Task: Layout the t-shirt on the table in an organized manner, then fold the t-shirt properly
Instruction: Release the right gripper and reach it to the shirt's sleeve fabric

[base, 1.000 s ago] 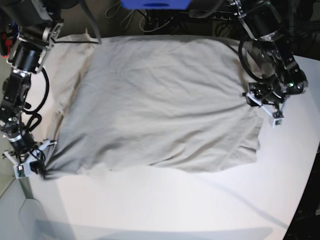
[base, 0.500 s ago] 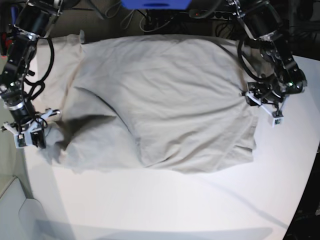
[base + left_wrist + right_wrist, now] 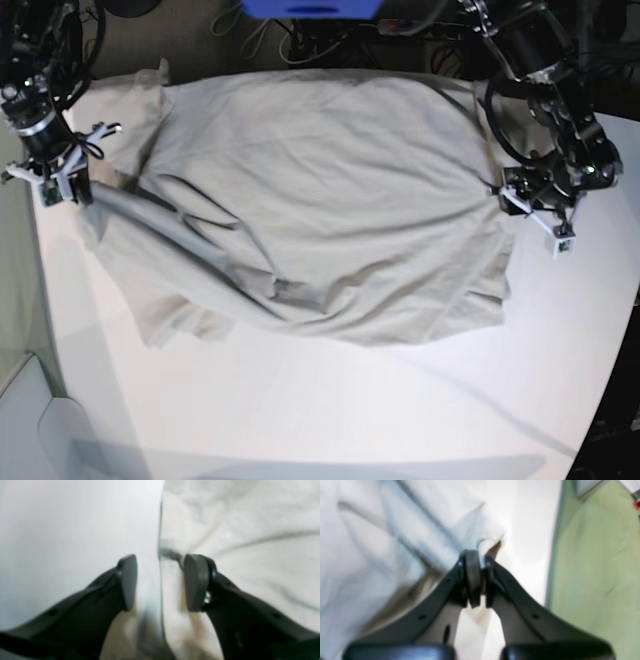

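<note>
On the white table (image 3: 330, 410) I see the t-shirt (image 3: 320, 200) spread; right gripper (image 3: 477, 562) pinches its corner, left gripper (image 3: 160, 580) stands parted astride its edge.

One t-shirt (image 3: 320, 200), light grey-beige, fills the upper and middle part of the base view. One white surface (image 3: 350, 410) lies under it, bare across the lower part of the frame. Two robot arms show, one at the upper left edge and one at the upper right edge. Each ends in one gripper: the right gripper (image 3: 62, 185) and the left gripper (image 3: 540, 205), two in all. Each wrist view shows two dark fingers (image 3: 127, 580), four altogether. One blue object (image 3: 310, 8), possibly a box, sits at the top edge.
</note>
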